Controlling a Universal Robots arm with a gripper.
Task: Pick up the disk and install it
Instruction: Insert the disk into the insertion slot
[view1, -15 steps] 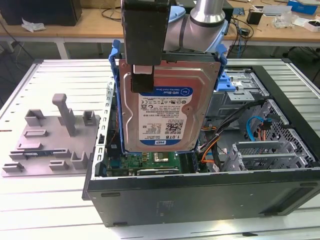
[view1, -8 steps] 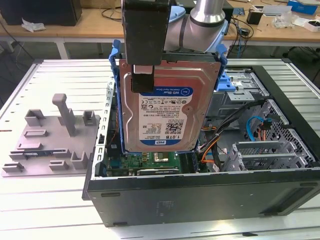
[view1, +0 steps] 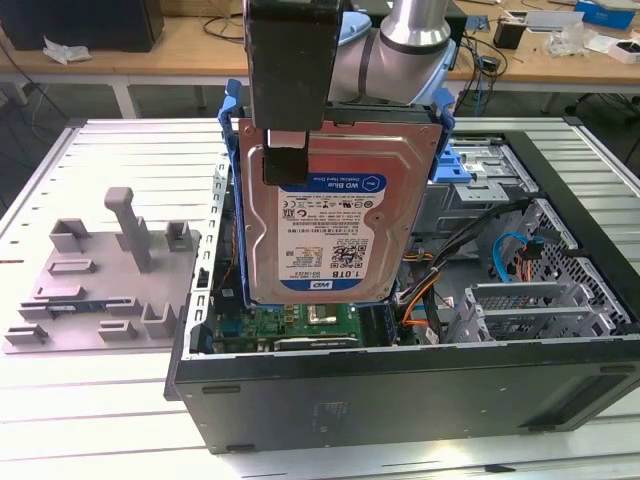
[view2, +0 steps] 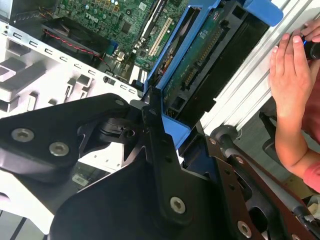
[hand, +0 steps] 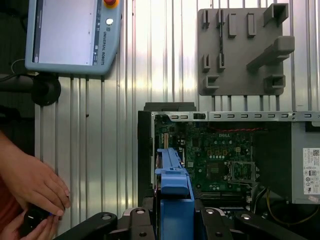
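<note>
One hand (view1: 289, 162) is gripping the disk (view1: 330, 225) by its top edge; we are holding it upright, long axis vertical, over the open computer case (view1: 400, 388).

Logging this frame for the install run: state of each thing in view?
disk, held upright over the case.
gripper, shut on disk's top edge.
case, side open, board exposed.
hand, over black device at table edge.

print stands on the disk (view1: 325, 215) label, the teach pendant (hand: 75, 35) and, seemingly, the motherboard (hand: 210, 155).
</note>
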